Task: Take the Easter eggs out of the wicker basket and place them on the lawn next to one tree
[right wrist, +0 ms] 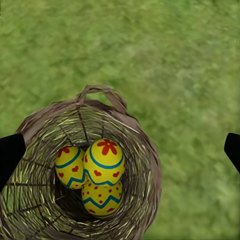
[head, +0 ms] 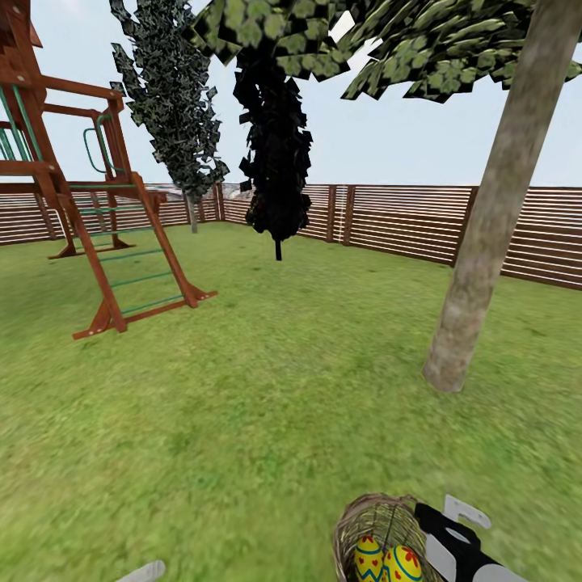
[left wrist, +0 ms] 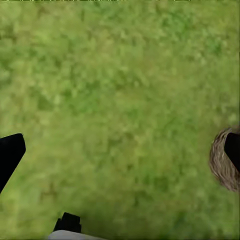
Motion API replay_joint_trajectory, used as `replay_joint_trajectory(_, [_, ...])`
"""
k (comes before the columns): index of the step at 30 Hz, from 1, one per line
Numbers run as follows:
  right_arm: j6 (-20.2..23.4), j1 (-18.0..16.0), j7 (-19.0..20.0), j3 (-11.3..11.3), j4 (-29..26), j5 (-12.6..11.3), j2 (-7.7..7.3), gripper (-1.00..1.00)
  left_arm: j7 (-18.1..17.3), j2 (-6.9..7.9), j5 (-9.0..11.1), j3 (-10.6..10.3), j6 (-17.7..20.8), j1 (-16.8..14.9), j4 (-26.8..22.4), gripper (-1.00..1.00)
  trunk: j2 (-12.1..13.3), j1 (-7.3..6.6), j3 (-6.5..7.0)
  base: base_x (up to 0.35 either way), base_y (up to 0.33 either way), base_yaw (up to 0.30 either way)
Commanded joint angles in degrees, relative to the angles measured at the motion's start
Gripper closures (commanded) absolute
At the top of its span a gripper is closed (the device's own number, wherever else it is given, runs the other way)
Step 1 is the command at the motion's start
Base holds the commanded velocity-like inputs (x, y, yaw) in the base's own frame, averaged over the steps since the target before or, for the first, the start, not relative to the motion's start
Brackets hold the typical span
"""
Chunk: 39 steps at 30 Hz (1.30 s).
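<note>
- The wicker basket (right wrist: 82,170) stands on the lawn (head: 242,420) at the near right of the head view, with the right gripper (head: 453,529) just beside its rim.
- All three eggs lie in the bottom of the basket, touching one another: the flower egg (right wrist: 104,161) on top, the heart egg (right wrist: 70,166) beside it, the dotted egg (right wrist: 102,199) underneath.
- From the right wrist camera, the eggs lie ahead along the fingers' line but off toward one finger (right wrist: 10,155), not midway between the two; this offset is what the reach must correct.
- The right gripper's fingers stand wide apart and hold nothing.
- The left gripper (left wrist: 125,150) hangs over bare grass, also spread wide and empty, with the basket off to its side, so the right arm is clearly the nearer.
- The flower egg's long axis points up toward the basket's mouth, so I judge a straight descent suits it.
- The tree (head: 493,218) stands near, ahead and to the right of the basket.
</note>
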Motion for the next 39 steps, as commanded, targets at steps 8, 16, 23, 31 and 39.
replay_joint_trajectory(8, [-0.24, 0.18, 0.92, 0.32, 0.49, 3.25, 0.27, -1.00, 0.49, 0.03, 0.64, 0.25, -3.07, -0.02, 1.29, -1.00, -3.30, 1.78, -1.53, 0.000, 0.000, 0.000])
replay_joint_trajectory(16, [-0.17, 0.20, 3.93, 0.34, 1.15, 4.02, 0.14, -1.00, 0.58, 0.11, 0.72, 0.50, -3.09, -0.02, 1.35, -1.00, -6.51, 3.53, -2.97, -0.002, 0.000, 0.000])
replay_joint_trajectory(23, [-0.18, 0.20, 4.06, 0.34, 2.03, 4.09, 0.03, -1.00, 0.65, 0.17, 0.73, 0.58, -3.12, -0.02, 1.40, -1.00, -9.32, 5.07, -4.22, -0.162, 0.000, 0.000])
replay_joint_trajectory(31, [-0.23, 0.20, 3.98, 0.42, 2.05, 4.09, -0.05, -1.00, 0.65, 0.23, 0.81, 0.66, -3.10, -0.02, 1.52, -1.00, -12.52, 6.83, -5.66, -0.007, 0.000, 0.000])
replay_joint_trajectory(39, [-0.24, 0.20, 4.03, 0.42, 2.02, 4.15, -0.07, -1.00, 0.65, 0.26, 0.81, 0.68, -3.09, -0.02, 1.52, -1.00, -15.73, 8.59, -7.10, 0.000, 0.000, 0.000])
